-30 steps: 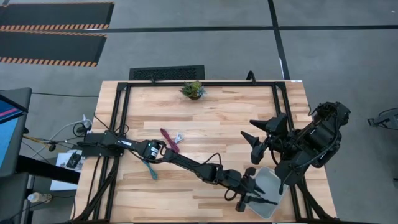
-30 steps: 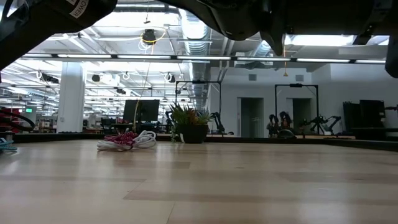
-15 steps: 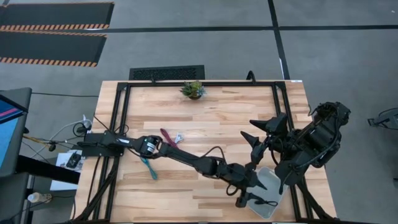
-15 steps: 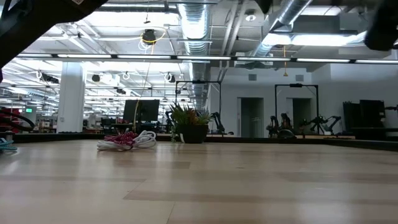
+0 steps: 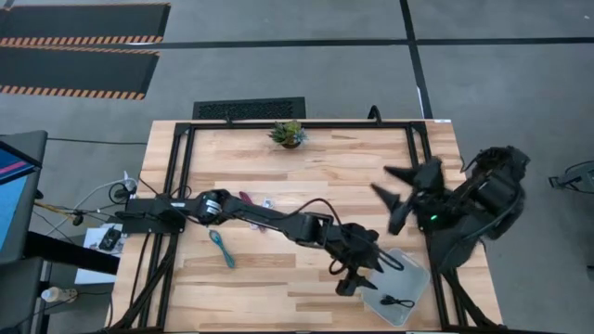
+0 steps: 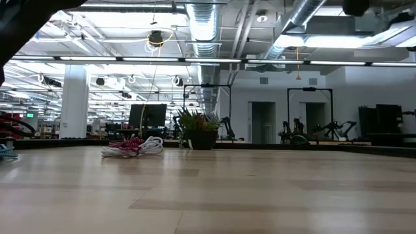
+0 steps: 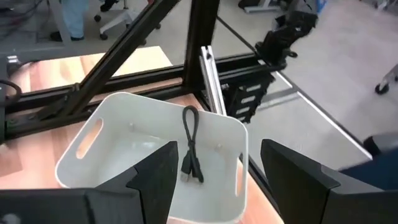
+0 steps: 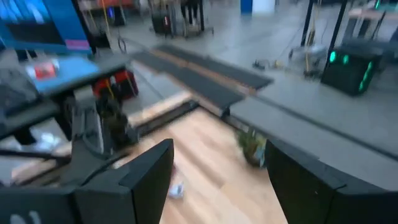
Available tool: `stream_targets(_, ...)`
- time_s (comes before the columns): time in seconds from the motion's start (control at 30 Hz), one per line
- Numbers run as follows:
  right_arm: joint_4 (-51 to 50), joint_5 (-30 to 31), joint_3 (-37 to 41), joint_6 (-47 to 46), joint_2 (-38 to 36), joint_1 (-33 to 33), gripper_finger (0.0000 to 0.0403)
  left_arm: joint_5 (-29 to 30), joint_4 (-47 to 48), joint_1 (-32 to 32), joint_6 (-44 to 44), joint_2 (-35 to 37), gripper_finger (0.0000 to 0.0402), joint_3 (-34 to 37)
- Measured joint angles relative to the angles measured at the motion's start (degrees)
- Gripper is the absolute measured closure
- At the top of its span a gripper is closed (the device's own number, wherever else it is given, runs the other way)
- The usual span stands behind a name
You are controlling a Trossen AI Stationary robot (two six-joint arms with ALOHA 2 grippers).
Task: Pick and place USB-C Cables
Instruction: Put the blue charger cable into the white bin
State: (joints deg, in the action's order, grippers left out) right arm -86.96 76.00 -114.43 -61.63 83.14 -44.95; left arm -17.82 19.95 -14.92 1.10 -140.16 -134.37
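Observation:
A black USB-C cable (image 7: 191, 146) lies loose on the floor of the white bin (image 7: 81, 149), also seen at the table's near right corner as the black cable (image 5: 401, 301) in the bin (image 5: 413, 274). My left gripper (image 5: 365, 276) hovers open just left of the bin and above it, touching nothing; its fingers frame the bin in the left wrist view (image 7: 214, 183). A teal cable (image 5: 221, 248) lies at the near left. A maroon cable (image 5: 248, 198) and a white cable (image 5: 267, 203) lie side by side mid-table. My right gripper (image 5: 380, 182) is raised at the right, open and empty.
A small potted plant (image 5: 289, 134) stands at the table's far edge. The black frame rails (image 5: 181, 186) run along the table's sides. My left arm (image 5: 278, 221) stretches across the table's middle, over part of the maroon cable.
My left gripper has risen from inside the bin and drawn back toward the table's left, tipping up toward level; the black cable stays lying in the bin. My right gripper has swung a little toward the far right.

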Motion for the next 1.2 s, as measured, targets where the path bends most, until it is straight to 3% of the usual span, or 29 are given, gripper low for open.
stream_targets(0.13,-0.30,5.12,-0.07,3.08,-6.48,-3.37,0.0124,-0.48,4.55,-0.10,-2.51,2.98,0.0182,0.00)
stream_targets(0.33,-3.16,5.46,3.61,6.46,-14.17,-7.85,0.0124,-0.46,11.50,1.03,-6.38,8.29,0.0182,0.00)
stream_targets(0.47,-2.98,5.13,13.66,6.60,-20.71,-11.03,0.0124,0.17,16.22,3.07,-7.74,13.26,0.0182,0.00)
stream_targets(0.63,-3.15,4.90,30.33,-2.83,-30.87,-12.58,0.0124,1.35,19.14,5.50,-8.45,20.14,0.0182,5.17)
stream_targets(0.8,-3.03,4.93,45.86,-14.82,-42.05,-12.57,0.0124,7.38,15.02,6.92,-8.86,32.20,0.0182,21.93)
stream_targets(1.0,-0.37,5.07,59.25,-22.03,-50.90,-12.54,0.0124,14.95,-4.40,8.68,-0.42,52.09,0.0182,53.18)
stream_targets(1.2,6.46,5.66,65.64,-22.57,-54.13,-12.54,0.0124,29.34,-21.89,7.04,12.83,73.57,0.0182,82.51)
